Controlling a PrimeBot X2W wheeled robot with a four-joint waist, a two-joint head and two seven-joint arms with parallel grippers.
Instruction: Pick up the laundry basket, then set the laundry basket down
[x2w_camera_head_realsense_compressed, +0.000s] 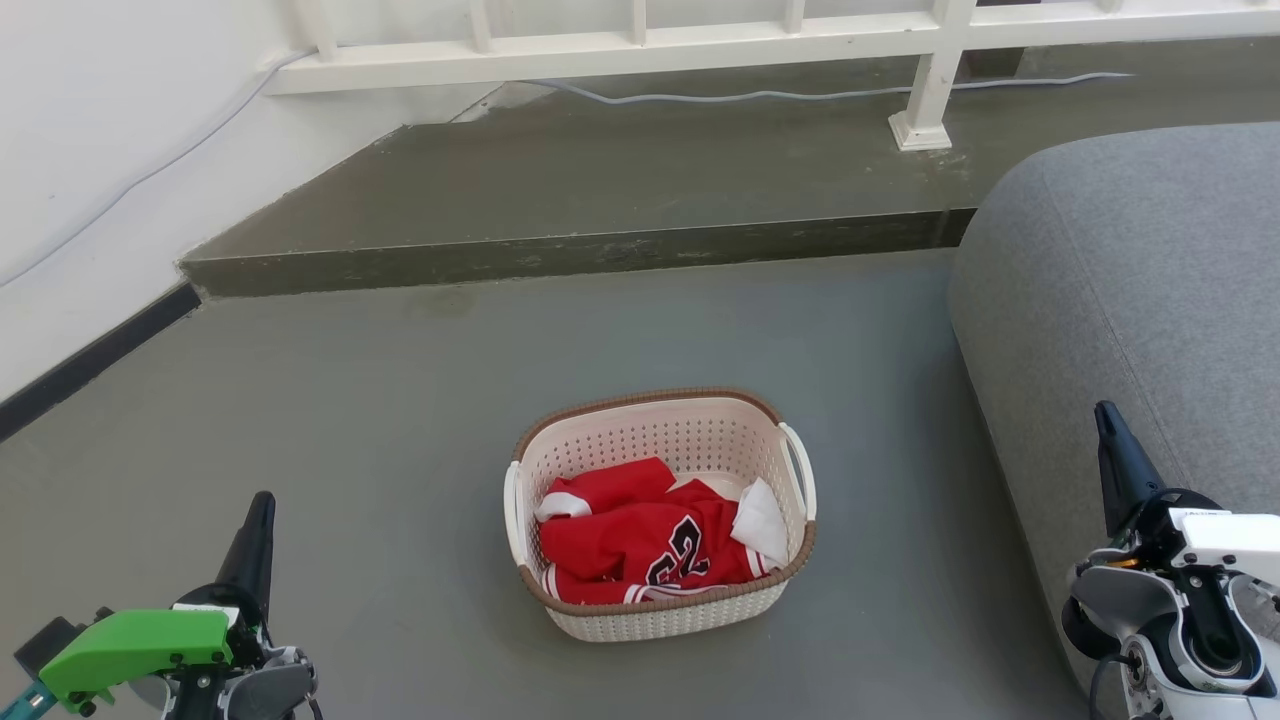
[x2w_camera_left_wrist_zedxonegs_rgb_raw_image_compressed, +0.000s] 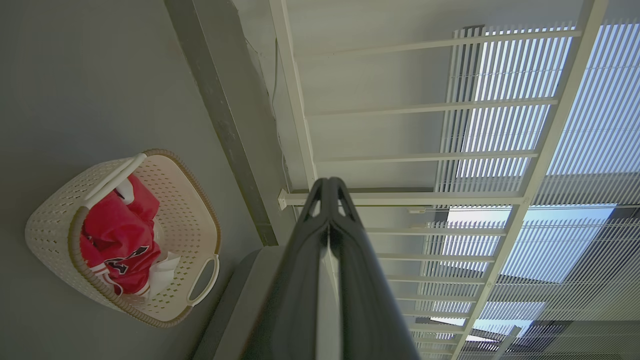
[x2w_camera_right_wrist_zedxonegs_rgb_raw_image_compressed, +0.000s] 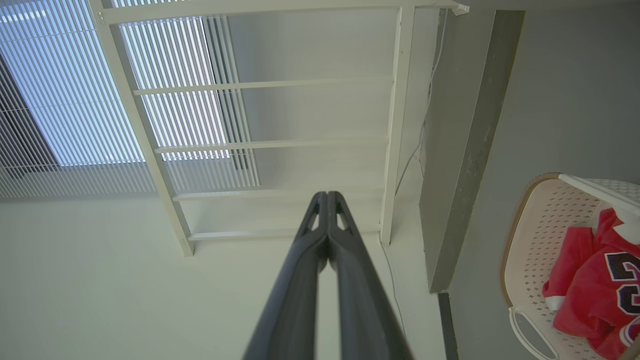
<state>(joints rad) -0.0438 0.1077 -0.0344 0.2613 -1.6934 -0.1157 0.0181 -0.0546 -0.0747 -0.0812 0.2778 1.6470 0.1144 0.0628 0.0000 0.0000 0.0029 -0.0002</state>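
1. I see the basket (x2w_camera_head_realsense_compressed: 660, 618) standing upright on the grey floor (x2w_camera_head_realsense_compressed: 350, 400), centred ahead of me, near the sofa (x2w_camera_head_realsense_compressed: 1130, 280) but not touching it.
2. A crumpled red jersey (x2w_camera_head_realsense_compressed: 640, 540) lies inside it.
3. My left gripper (x2w_camera_head_realsense_compressed: 262, 503) hangs well apart from the basket on its left side, fingers pressed together and empty.
4. My right gripper (x2w_camera_head_realsense_compressed: 1103, 412) shows against the sofa, well apart from the basket, fingers likewise closed tip to tip on nothing.

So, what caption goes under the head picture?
Laundry basket holding a red jersey sits on the grey floor, left gripper and right gripper shut either side.
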